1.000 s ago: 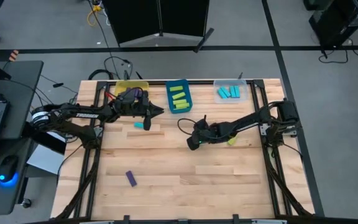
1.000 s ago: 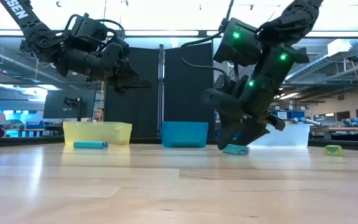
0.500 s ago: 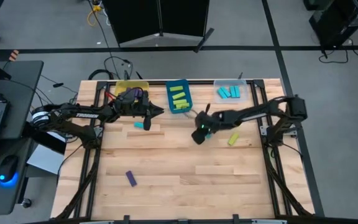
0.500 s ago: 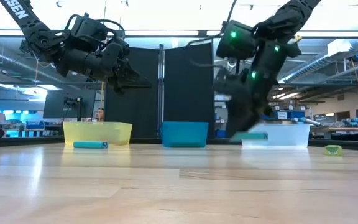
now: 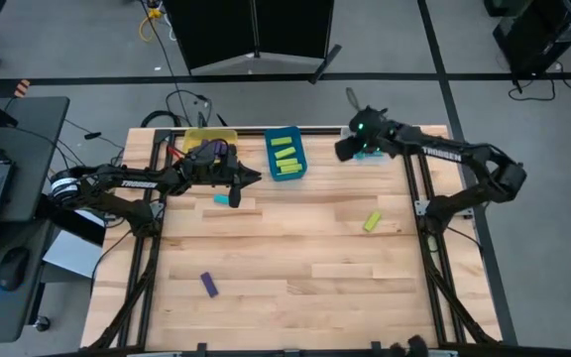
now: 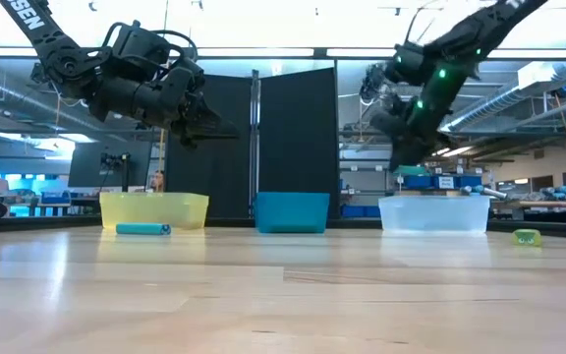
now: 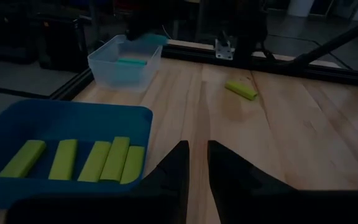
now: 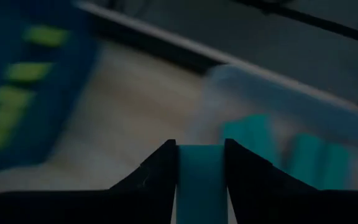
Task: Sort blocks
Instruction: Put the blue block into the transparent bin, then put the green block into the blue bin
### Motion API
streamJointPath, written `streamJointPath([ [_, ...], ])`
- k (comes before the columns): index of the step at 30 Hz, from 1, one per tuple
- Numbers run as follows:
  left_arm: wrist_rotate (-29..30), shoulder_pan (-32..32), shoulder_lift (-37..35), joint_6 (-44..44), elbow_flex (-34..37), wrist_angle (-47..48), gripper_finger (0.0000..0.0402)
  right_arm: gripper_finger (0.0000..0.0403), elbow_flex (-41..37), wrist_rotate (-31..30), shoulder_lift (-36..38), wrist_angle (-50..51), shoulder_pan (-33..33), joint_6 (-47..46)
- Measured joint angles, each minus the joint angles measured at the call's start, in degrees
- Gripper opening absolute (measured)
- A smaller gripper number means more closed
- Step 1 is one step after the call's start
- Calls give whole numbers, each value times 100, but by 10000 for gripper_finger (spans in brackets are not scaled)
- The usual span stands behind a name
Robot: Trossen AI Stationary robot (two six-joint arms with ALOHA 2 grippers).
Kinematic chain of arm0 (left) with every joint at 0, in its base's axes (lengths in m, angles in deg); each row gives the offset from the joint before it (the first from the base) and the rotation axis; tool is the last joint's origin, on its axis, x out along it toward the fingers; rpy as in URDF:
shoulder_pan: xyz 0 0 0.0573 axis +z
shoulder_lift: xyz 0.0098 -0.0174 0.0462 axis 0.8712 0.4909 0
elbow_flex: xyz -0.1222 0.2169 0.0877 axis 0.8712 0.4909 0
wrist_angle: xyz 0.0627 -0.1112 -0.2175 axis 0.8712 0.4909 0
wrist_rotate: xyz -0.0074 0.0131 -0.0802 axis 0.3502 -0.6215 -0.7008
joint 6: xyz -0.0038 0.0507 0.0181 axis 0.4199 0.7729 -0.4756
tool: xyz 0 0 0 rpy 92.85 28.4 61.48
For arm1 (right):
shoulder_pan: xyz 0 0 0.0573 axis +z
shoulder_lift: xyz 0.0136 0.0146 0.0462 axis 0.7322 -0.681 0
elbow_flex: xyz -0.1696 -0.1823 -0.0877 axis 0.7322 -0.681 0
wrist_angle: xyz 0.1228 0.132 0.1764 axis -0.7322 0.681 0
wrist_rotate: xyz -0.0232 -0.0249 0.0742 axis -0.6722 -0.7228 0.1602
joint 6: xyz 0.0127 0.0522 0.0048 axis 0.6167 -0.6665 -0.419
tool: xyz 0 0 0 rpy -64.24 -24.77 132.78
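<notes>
My right gripper [image 5: 347,149] hangs above the clear bin [image 5: 377,149], shut on a cyan block [image 8: 201,163]; other cyan blocks lie in that bin. My left gripper [image 5: 256,178] waits in the air near the blue bin [image 5: 285,175], its fingers [image 7: 180,171] together but for a slit, holding nothing. On the table lie a cyan block [image 5: 224,199], a lime block [image 5: 372,221] and a purple block [image 5: 209,285]. Several lime blocks lie in the blue bin. My right gripper pinches the cyan block between its two fingers, one on each long side [image 8: 184,168]. The fingers slant down from above and lie along the block. The block is lifted clear of the table, above the clear bin's edge.
A yellow bin [image 5: 209,137] stands at the far left, behind my left arm. The three bins stand in a row along the far edge. Bare wood lies across the middle and near half of the table. Black frame rails run down both sides.
My right gripper has taken hold of a cyan block at mid-table, lifted it clear, and swung it up toward the far right, over the clear bin.
</notes>
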Motion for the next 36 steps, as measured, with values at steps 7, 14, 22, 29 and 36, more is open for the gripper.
streamJointPath([
  [7,17,0,0,1,0,15,65,124,-2,-28,-611,-195,-835,469],
  [14,20,0,0,2,0,15,65,124,0,-45,-1209,-436,-1073,598],
  [22,20,0,0,2,0,20,65,126,0,100,-1582,-475,-1186,720],
  [29,22,0,0,2,0,26,65,152,0,223,-1638,-515,-1218,753],
  [36,-7,0,0,2,0,28,65,195,0,221,-1337,-501,-1218,1014],
])
